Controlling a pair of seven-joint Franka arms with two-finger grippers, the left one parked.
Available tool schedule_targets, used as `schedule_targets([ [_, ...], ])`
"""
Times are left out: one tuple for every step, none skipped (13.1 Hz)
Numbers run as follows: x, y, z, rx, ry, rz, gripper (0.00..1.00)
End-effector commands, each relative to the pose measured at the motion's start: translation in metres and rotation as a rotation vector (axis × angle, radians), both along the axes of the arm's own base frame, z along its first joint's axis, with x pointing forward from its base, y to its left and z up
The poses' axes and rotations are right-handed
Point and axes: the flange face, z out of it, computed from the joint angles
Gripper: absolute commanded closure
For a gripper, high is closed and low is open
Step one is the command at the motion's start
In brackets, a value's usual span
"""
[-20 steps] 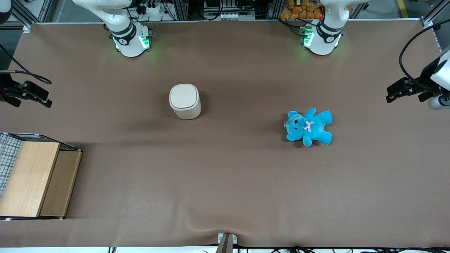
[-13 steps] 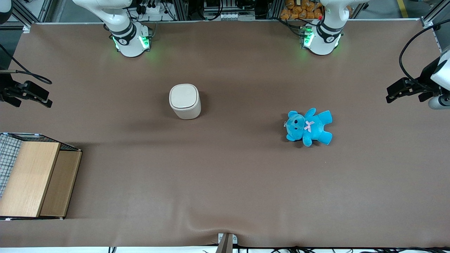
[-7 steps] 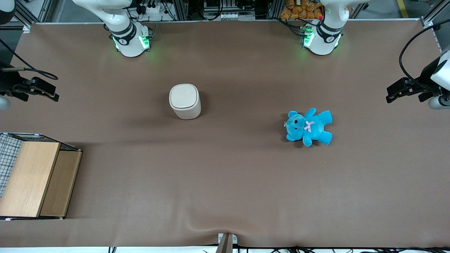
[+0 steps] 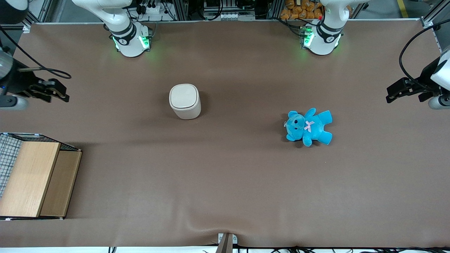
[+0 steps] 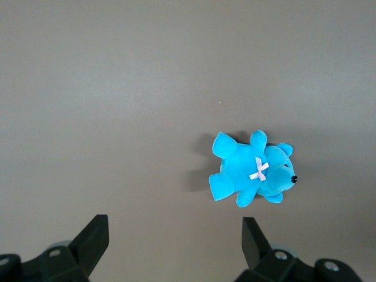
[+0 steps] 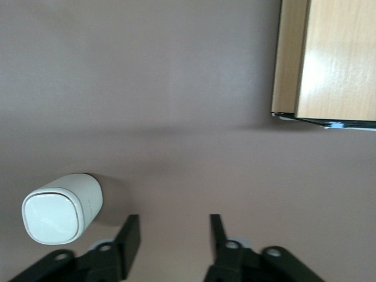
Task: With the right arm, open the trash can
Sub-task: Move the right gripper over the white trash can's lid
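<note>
The brown desk [image 4: 225, 175] fills the front view, the wooden box with wire mesh [image 4: 31, 175] sits lower left, and the right arm [image 4: 10, 80] reaches in at the left edge. Its claw [image 4: 58, 93] hangs with fingers apart, gripping nothing, well apart from the cream-white trash can [image 4: 185, 101]. That can stands upright just left of centre in the front view, flip lid shut. The blue teddy [image 4: 308, 126] lies toward the parked arm's end. Good approach, I'd judge: travel over the can, then come down squarely on the lid without tipping it.
</note>
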Motion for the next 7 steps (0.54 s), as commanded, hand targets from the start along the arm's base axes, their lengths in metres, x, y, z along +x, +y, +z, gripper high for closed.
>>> schedule_targets([
  [-0.001,0.027,-0.014,0.015,0.036,-0.009,0.7],
  [-0.003,0.035,-0.019,0.052,0.055,-0.007,0.79],
  [-0.005,0.044,-0.028,0.069,0.075,-0.002,0.81],
  [-0.007,0.056,-0.036,0.074,0.091,0.008,0.85],
  [-0.01,0.068,-0.045,0.077,0.103,0.026,0.89],
  [-0.012,0.08,-0.048,0.075,0.107,0.041,0.92],
  [-0.014,0.085,-0.055,0.071,0.122,0.042,0.99],
])
